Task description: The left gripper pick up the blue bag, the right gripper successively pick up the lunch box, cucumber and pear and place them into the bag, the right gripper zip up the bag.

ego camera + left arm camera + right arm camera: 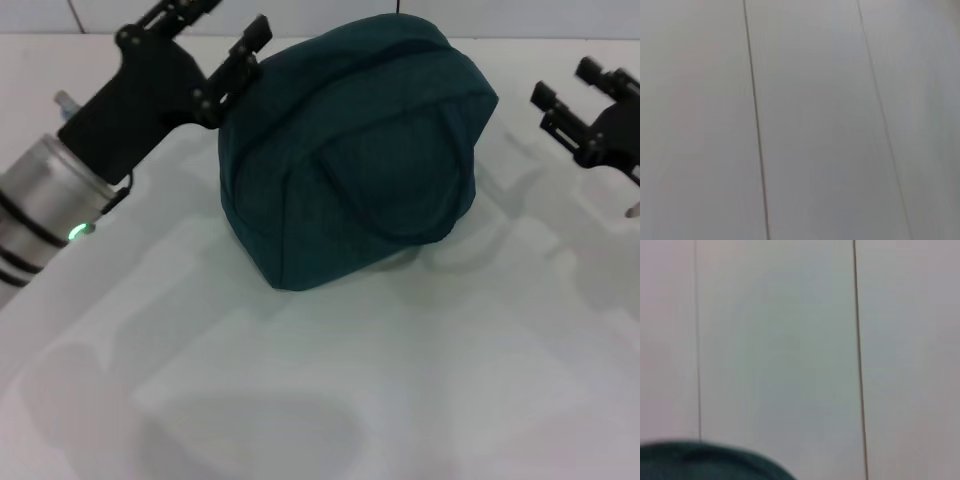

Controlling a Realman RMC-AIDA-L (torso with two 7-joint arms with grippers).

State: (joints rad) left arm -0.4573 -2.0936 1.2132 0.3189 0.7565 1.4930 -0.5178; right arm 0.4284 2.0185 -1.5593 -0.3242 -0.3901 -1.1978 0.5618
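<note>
Your left gripper (pixel 215 25) reaches up at far left, fingers spread wide; your right gripper (pixel 570 85) hangs far right, prongs parted.

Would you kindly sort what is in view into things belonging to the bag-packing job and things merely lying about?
Job:
- blue bag, shut, on the white table
- left gripper, by the bag's upper left
- right gripper, apart from the bag

Lying about:
- nothing visible; lunch box, cucumber and pear not in view
</note>
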